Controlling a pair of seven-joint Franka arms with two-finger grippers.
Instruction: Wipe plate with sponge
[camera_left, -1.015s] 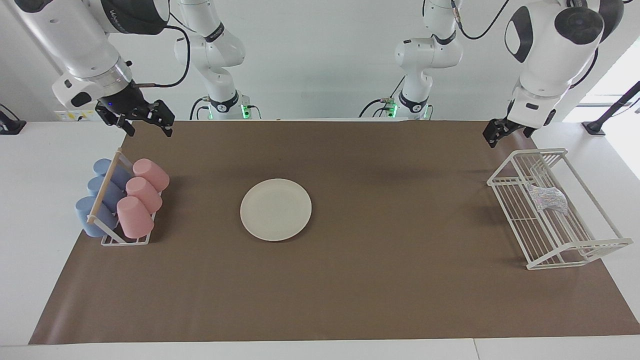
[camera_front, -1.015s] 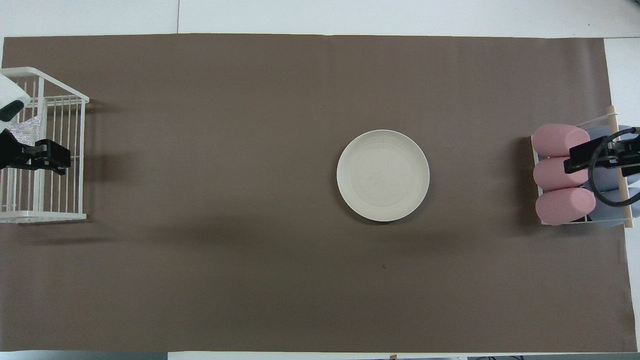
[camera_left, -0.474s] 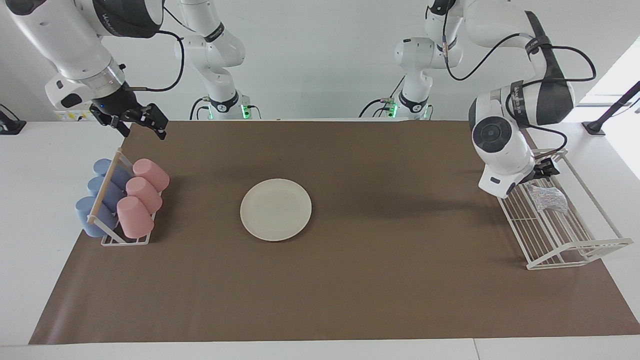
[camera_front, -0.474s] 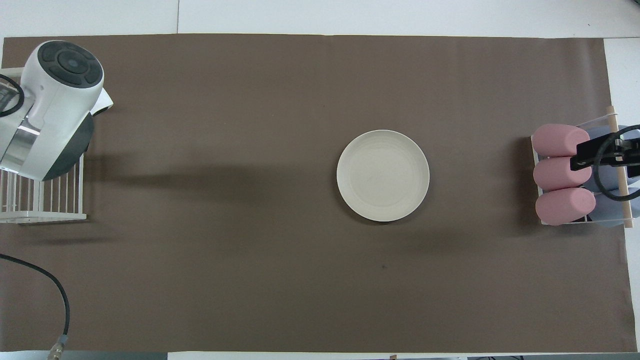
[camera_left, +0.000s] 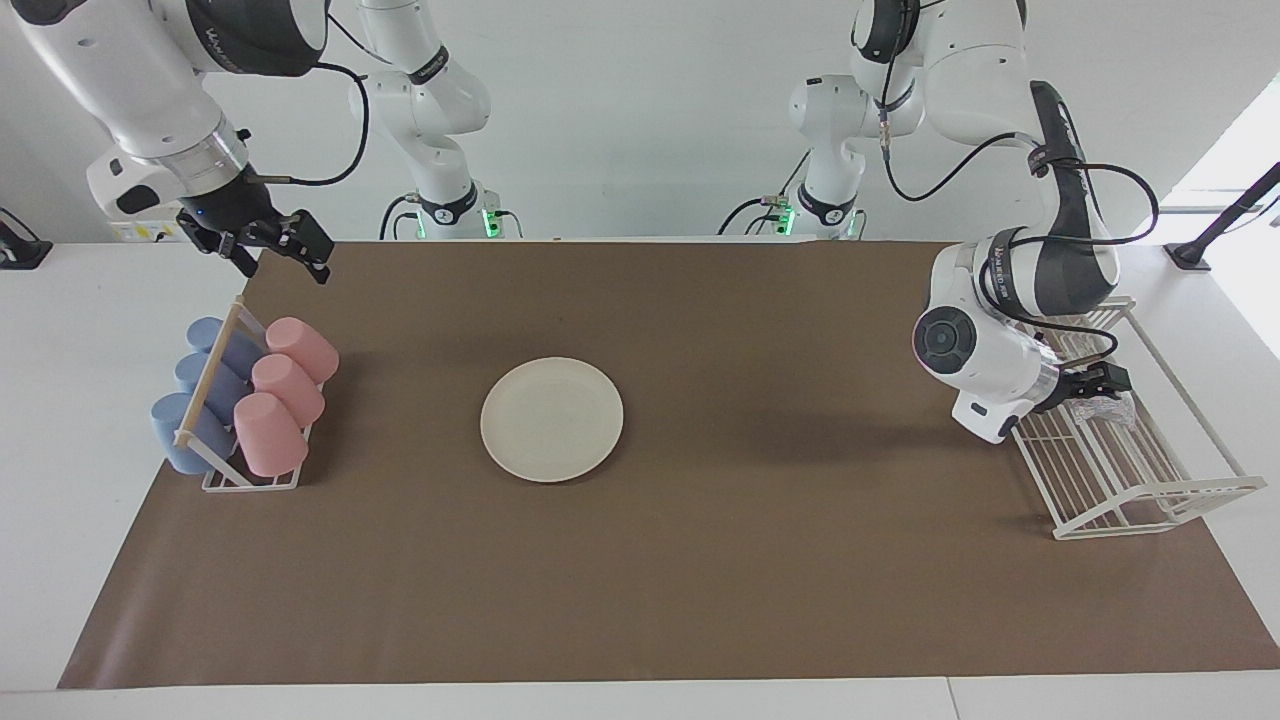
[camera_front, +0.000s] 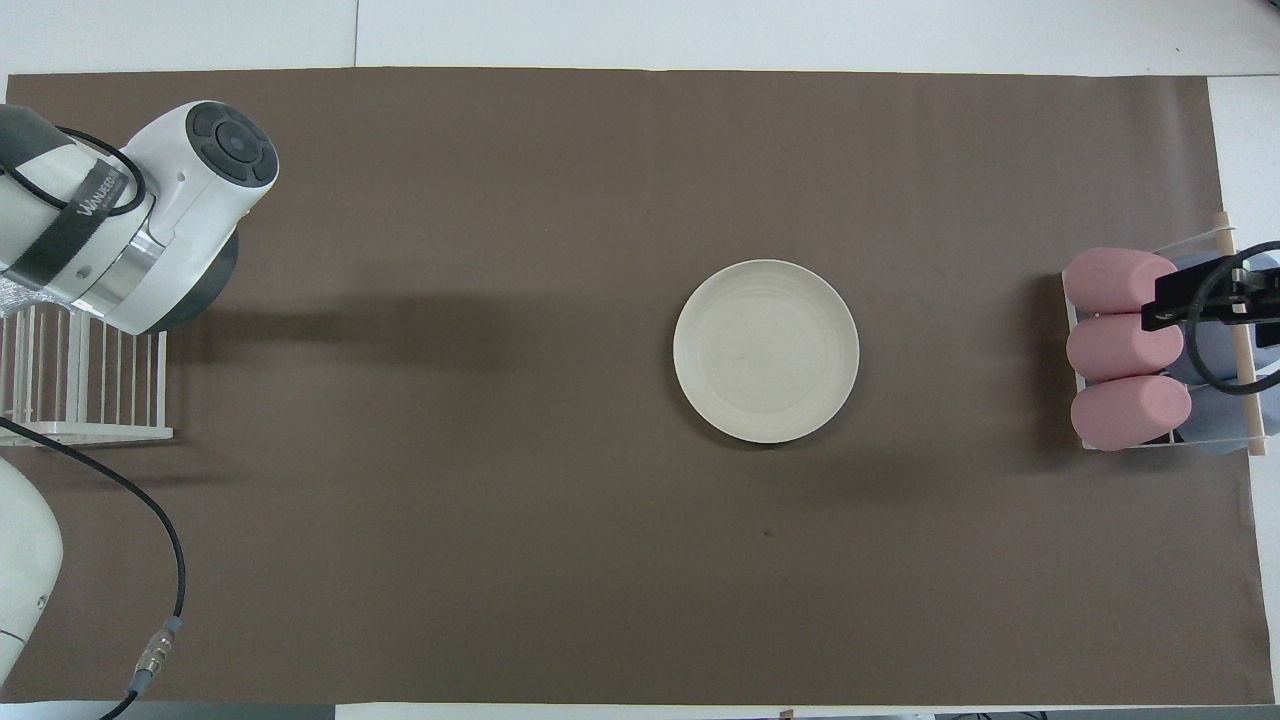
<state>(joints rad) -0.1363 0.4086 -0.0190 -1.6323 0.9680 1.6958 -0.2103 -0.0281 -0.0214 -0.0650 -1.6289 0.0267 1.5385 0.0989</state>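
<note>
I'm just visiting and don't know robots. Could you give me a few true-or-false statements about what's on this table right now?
1. The plate lies bare on the brown mat. True.
2. The sponge is on the plate. False: it sits in the white wire rack.
3. The left gripper is down in the rack at the sponge. True.
4. The right gripper holds a pink cup. False: it hangs open and empty in the air near the cup stand.
5. The pink cups stand upright. False: they lie tilted on their stand.
</note>
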